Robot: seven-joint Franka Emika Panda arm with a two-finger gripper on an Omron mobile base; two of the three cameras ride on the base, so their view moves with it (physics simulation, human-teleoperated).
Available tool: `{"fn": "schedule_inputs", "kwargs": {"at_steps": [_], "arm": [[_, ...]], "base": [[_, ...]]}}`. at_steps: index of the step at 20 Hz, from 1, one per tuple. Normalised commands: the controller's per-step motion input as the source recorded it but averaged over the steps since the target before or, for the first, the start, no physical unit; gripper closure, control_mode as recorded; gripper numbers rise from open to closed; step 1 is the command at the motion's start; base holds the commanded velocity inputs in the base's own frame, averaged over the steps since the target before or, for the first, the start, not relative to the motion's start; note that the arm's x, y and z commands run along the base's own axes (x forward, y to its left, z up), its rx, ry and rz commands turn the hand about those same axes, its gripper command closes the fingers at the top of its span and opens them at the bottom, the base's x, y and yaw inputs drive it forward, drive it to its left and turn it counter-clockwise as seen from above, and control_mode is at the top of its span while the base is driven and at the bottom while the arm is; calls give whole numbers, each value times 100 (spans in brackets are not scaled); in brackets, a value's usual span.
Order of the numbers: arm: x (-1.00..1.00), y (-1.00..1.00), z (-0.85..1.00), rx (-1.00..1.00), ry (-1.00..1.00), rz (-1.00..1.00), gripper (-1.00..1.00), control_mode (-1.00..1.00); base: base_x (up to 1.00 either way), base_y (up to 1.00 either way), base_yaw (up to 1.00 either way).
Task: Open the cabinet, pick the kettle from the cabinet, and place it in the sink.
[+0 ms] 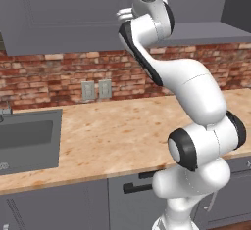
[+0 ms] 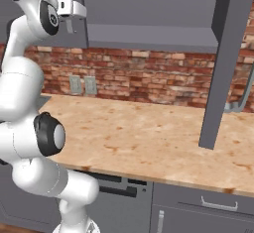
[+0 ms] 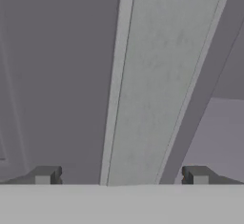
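1. We see the gripper spread wide and holding nothing, raised high against the cabinet; its fingertips straddle the long pale bar handle, which runs from 6 o'clock up toward 12 in the hand view.
2. We judge this placement deliberate — the bar sits between the tips so that closing would clamp it for a pull. Whether the pads touch it yet, we cannot tell.
3. In the right base view the hand sits at the upper left, against a vertical handle on the cabinet front; one door at 2 o'clock in that view is swung outward, edge-on to us.
4. The kettle is hidden from us — presumably inside the cabinet.
5. The sink lies at 9 o'clock in the left base view, sunk in the counter, well apart from the hand.
6. We judge the task at its opening step, with picking and placing yet to come.
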Motion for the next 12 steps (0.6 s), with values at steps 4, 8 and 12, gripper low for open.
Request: {"fn": "schedule_inputs", "kwargs": {"at_steps": [4, 8, 12], "arm": [[41, 12, 0, 0, -4, -1, -100, -100], [37, 14, 0, 0, -4, -4, -100, -100], [35, 11, 0, 0, 0, -6, 100, -100]], "base": [[0, 0, 0], [0, 0, 0], [0, 0, 0]]}}
